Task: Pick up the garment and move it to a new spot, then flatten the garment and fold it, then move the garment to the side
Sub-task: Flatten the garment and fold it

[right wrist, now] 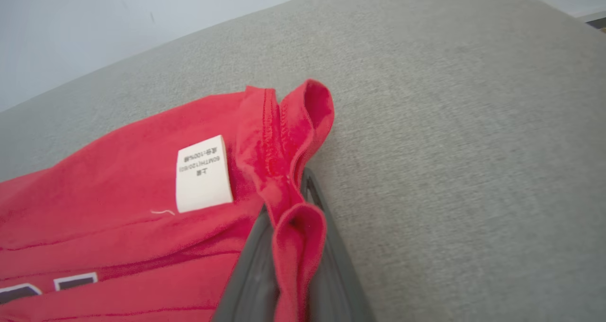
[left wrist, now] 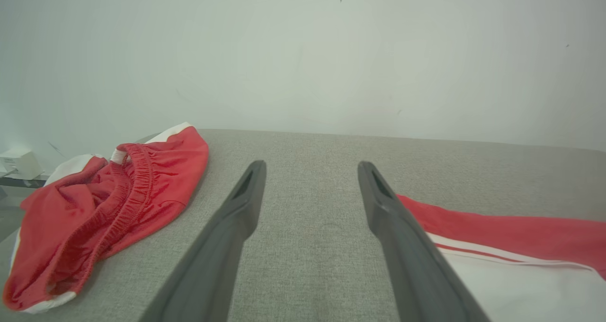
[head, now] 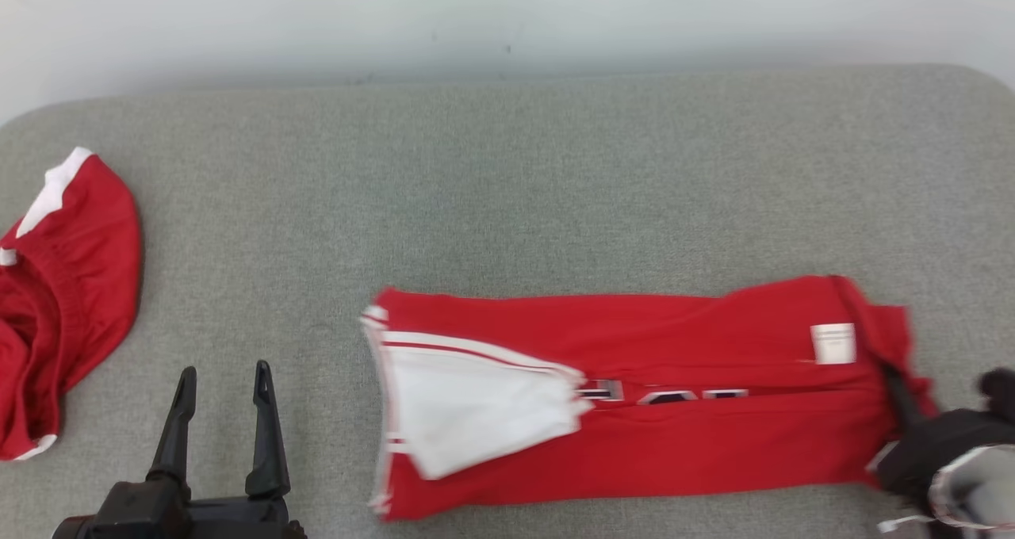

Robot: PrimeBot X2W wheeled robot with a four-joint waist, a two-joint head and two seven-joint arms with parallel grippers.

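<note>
With our right gripper (right wrist: 289,194) clamped on the garment (head: 674,412) and our left gripper (head: 224,370) spread wide and empty, we should lift gently, keeping the layers flat.

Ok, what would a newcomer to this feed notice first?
The long red garment, folded lengthwise across the grey fabric surface, with the right gripper shut on its bunched edge at the right end. Next, the crumpled red shorts at the surface's far left edge, left of the open left gripper.
</note>
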